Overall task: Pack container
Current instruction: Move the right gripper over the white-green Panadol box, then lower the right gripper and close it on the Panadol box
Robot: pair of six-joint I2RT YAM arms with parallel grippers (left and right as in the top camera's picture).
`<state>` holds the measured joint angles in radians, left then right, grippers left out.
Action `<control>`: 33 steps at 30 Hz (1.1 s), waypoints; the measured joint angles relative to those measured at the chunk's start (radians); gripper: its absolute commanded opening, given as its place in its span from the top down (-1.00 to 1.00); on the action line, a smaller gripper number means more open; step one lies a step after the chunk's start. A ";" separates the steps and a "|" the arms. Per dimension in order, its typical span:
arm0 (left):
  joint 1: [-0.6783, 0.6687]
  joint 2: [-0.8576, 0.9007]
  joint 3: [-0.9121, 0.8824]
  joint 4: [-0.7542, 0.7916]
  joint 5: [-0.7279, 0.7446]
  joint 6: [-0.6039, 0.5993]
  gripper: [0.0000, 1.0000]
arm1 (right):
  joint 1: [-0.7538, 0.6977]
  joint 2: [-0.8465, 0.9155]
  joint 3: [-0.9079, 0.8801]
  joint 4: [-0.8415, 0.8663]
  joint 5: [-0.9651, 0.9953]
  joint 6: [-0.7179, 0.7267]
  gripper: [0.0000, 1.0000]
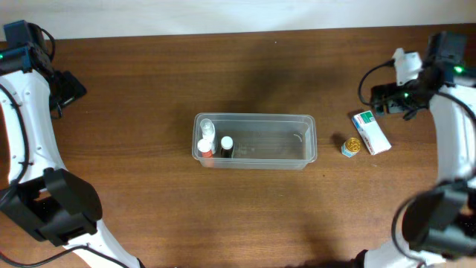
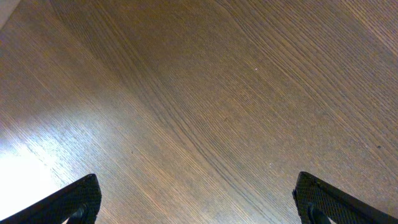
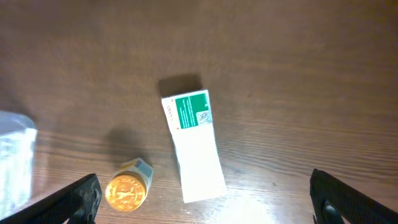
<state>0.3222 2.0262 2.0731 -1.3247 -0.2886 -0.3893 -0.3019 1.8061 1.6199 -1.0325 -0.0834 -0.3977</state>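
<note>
table point(image 1: 149, 82): container point(image 1: 275, 143) ctr, far from left fingers point(image 2: 69, 203) & right fingers point(image 3: 76, 199), both wide.

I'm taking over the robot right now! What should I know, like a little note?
Left gripper: jaws open, holding nothing, over bare table at the far left.
Right gripper: jaws open, holding nothing, above the carton and gold-lidded jar.
Container: mid-table, a few small bottles standing at its left end, the rest of it empty.
Done: those bottles are packed.
Left: the jar and carton lie outside, right of the container; they probably go in next.
</note>
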 measured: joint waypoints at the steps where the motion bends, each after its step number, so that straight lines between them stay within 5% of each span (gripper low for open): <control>1: 0.000 0.000 0.000 0.000 0.000 0.000 -0.99 | 0.000 0.022 0.000 -0.001 0.000 -0.006 -0.97; 33: 0.000 0.000 0.000 0.000 0.000 0.000 -0.99 | 0.000 0.131 -0.103 0.054 0.016 -0.164 -0.97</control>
<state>0.3222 2.0262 2.0731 -1.3247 -0.2886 -0.3893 -0.3019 1.9369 1.5173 -0.9783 -0.0677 -0.5617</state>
